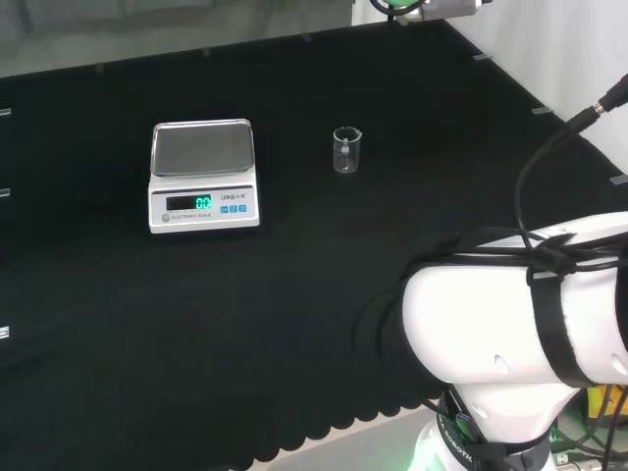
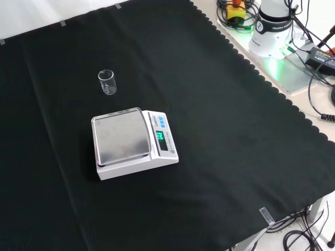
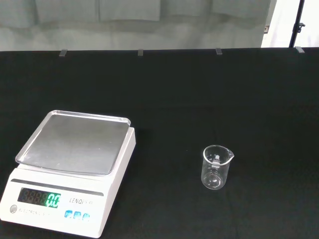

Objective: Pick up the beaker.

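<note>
White arm links (image 1: 510, 314) fill the foreground, the upright, apparently empty beaker (image 1: 346, 150) stands beyond beside a scale (image 1: 203, 177); the robot hand's state I cannot tell.

One clear beaker (image 1: 346, 150) (image 2: 107, 82) (image 3: 216, 167); one white scale (image 1: 204, 176) (image 2: 132, 143) (image 3: 70, 169); one black cloth (image 1: 324, 285)

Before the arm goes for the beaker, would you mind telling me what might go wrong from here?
1. The beaker is clear glass on black cloth, so its rim and walls are hard to make out; a misjudged approach might knock it over.
2. It stands upright and apparently empty, so a sideways touch would likely tip or roll it.
3. The scale sits nearby, left of the beaker in the head view; a wide approach could bump it.
</note>
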